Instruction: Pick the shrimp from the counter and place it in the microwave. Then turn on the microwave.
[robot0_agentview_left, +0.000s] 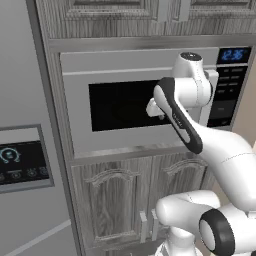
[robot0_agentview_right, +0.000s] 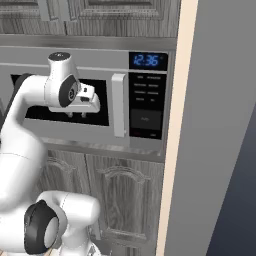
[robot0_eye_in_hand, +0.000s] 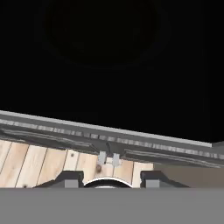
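- The gripper (robot0_eye_in_hand: 105, 178) shows in the hand view as two dark fingertips (robot0_eye_in_hand: 70, 178) at the bottom edge, set apart with a clear gap between them; nothing sits in that gap, so the jaws are spread and hold nothing.
- In the base views the hand (robot0_agentview_right: 86, 102) hangs close in front of the black window (robot0_agentview_left: 122, 105); I cannot tell whether it touches the glass.
- The microwave (robot0_agentview_left: 80, 70) is silver-grey, built into grey wood cabinets (robot0_agentview_left: 112, 200), door closed.
- Its pale vertical handle (robot0_agentview_right: 119, 105) stands at 3 o'clock of the hand in the right base view, just beside it.
- The black keypad (robot0_agentview_right: 146, 105) lies right of the handle, with the blue display (robot0_agentview_right: 148, 61) at its 12 o'clock.
- The left base view adds a grey panel (robot0_agentview_left: 22, 157) with a dark dial screen at 8 o'clock of the microwave; there the arm covers part of the handle.
- The hand view adds the dark window overhead, a grey ledge (robot0_eye_in_hand: 131, 140) across the middle and pale wood floor (robot0_eye_in_hand: 35, 164) at 7 o'clock.
- No shrimp can be made out.
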